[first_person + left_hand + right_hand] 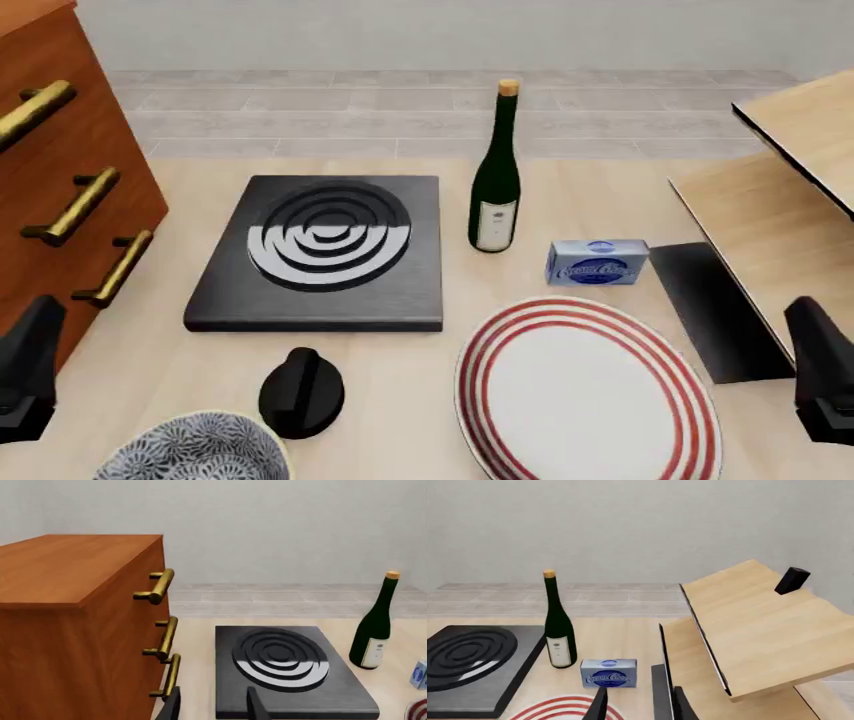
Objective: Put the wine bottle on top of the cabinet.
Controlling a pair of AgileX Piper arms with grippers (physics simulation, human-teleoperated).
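**Bottle upright mid-table, both claws back at the near edge**

The wine bottle (497, 175) stands upright on the table, its long axis vertical, cork at the top, white label low on the body. It sits just beside the far right corner of the black hotplate (324, 250), with the blue cream-cheese box (597, 262) near its other side and the red-striped plate (583, 390) in front of it.

Neither claw holds anything. The left gripper (213, 705) and the right gripper (639, 704) each show two dark fingers spread with open space between them — both well short of the bottle, which lies forward of them and roughly between the two arms. It looks a little nearer the right claw, though the cabinet (60, 180) stands on the left side, so the carry would run leftward across the hotplate.

The left wrist view alone shows the cabinet's flat top — bare wood, the landing spot — while its brass handles (159, 586) show in the front view too. The right wrist view alone shows the small black block (791, 580) on the pale shelf unit. Only the front view shows the black knob (302, 392) and patterned bowl (194, 450).
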